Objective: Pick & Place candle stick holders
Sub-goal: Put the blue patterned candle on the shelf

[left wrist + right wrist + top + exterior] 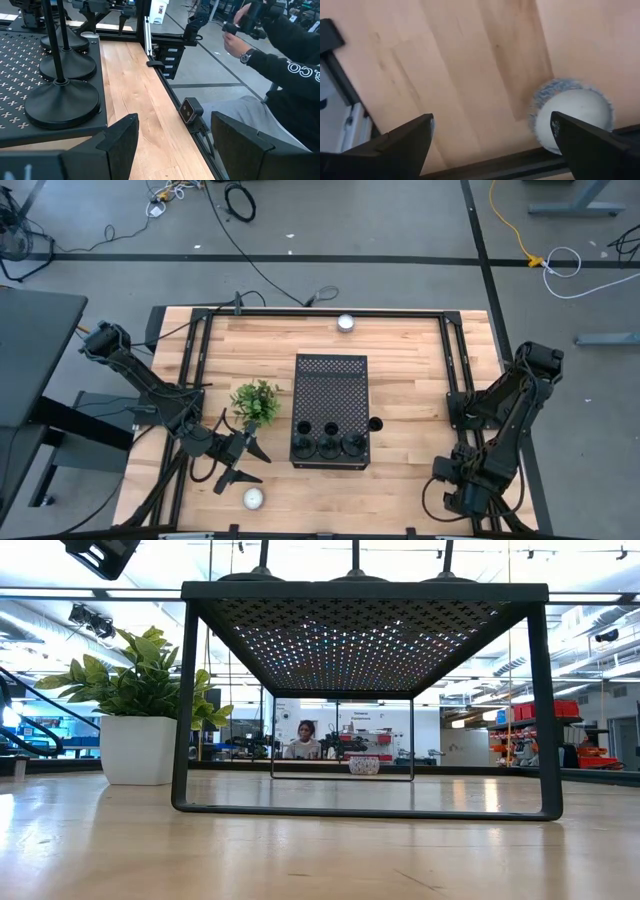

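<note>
Three slim black candle stick holders point(327, 446) stand in a row by their round bases on the near end of the black perforated box point(330, 385). The dark round piece point(376, 424) seen by the box's right side is the top of the rightmost holder. My left gripper point(250, 463) is open and empty, left of the box's near corner. In the left wrist view the bases point(62, 102) lie just ahead of the open fingers point(172, 135). My right gripper point(452, 485) waits at the near right, open point(492, 127) and low over the wood.
A small plant point(256, 402) in a white pot point(138, 748) stands left of the box. White round candles lie at the far edge point(346, 322) and the near edge point(253, 498). A white round thing point(575, 117) lies under my right gripper. A person point(285, 60) sits beyond the table's near edge.
</note>
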